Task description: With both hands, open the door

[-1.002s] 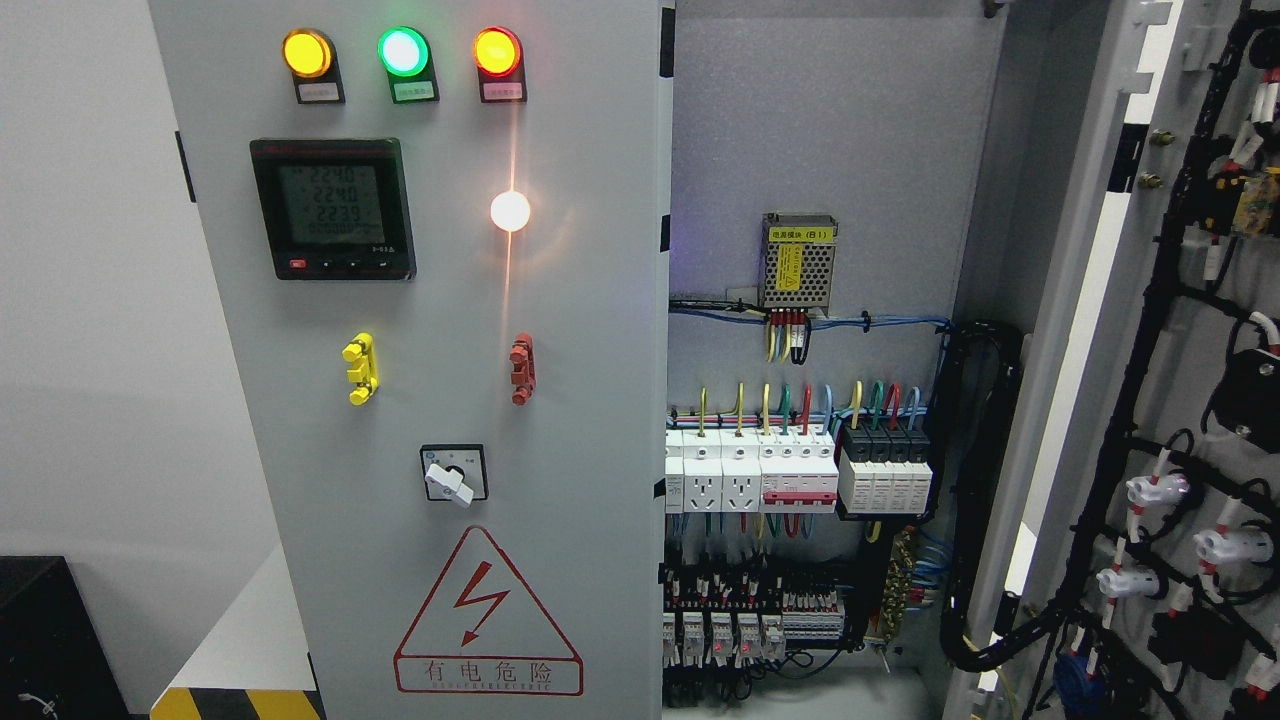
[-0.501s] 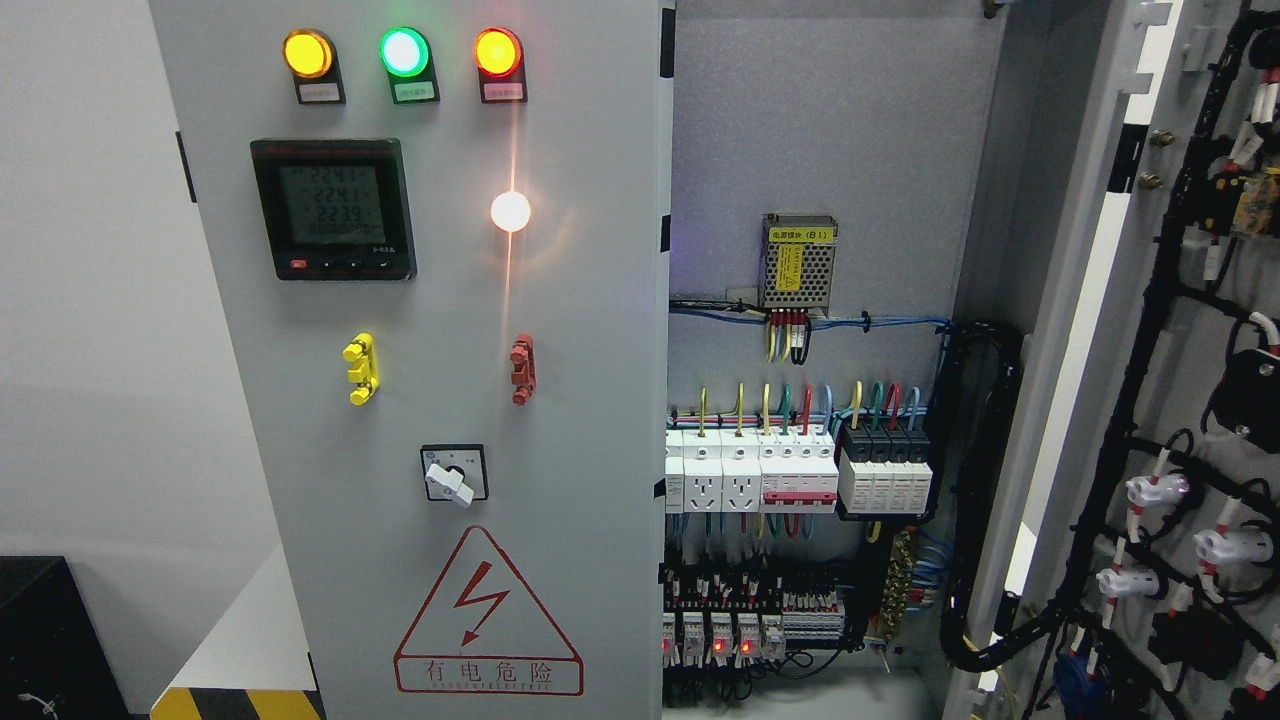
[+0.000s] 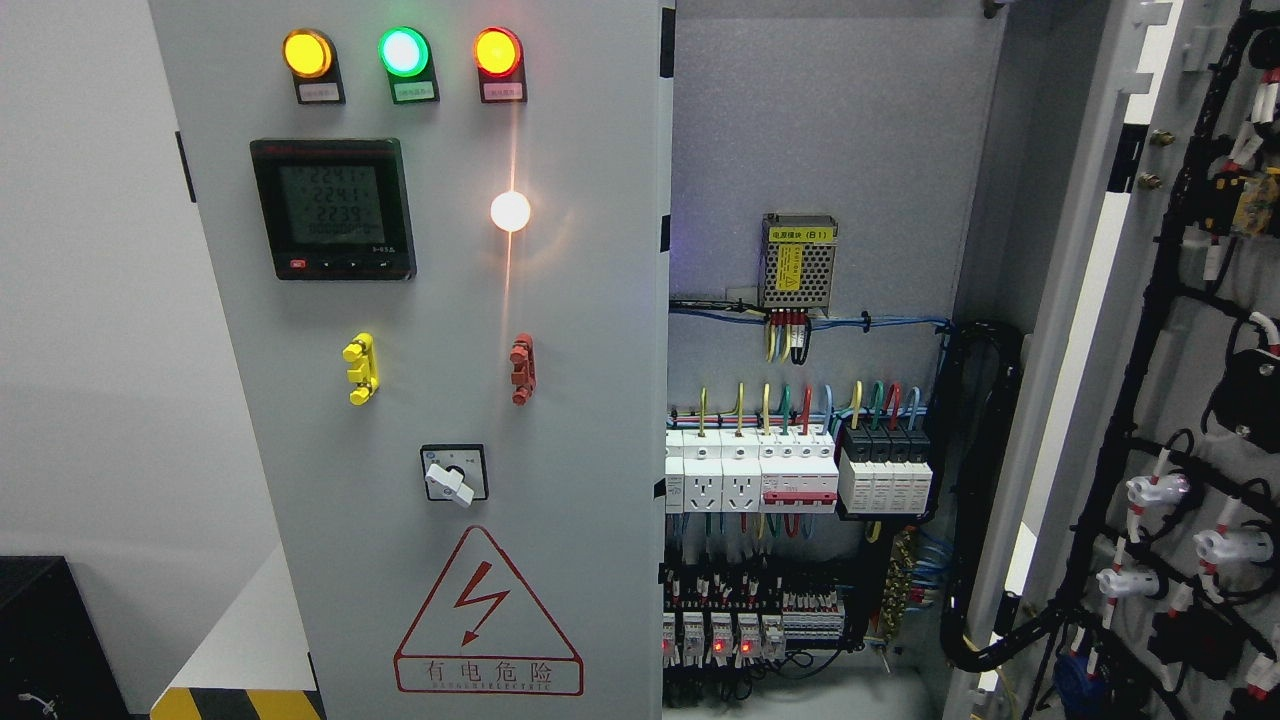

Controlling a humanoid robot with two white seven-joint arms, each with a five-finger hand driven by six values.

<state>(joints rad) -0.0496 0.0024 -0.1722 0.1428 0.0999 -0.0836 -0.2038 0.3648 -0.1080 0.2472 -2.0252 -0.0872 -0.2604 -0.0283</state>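
Neither hand shows. Right of the closed left door (image 3: 430,300), the right door (image 3: 1180,350) stands swung open.

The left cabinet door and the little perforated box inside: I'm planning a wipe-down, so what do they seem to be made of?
The left cabinet door looks like sheet metal with a light grey, semi-matte painted coat: flat, uniform, and softly reflecting the white lamp. The perforated box looks like bare or plated metal, silvery with a punched hole grid and a yellow sticker. Neither can be confirmed by look alone.
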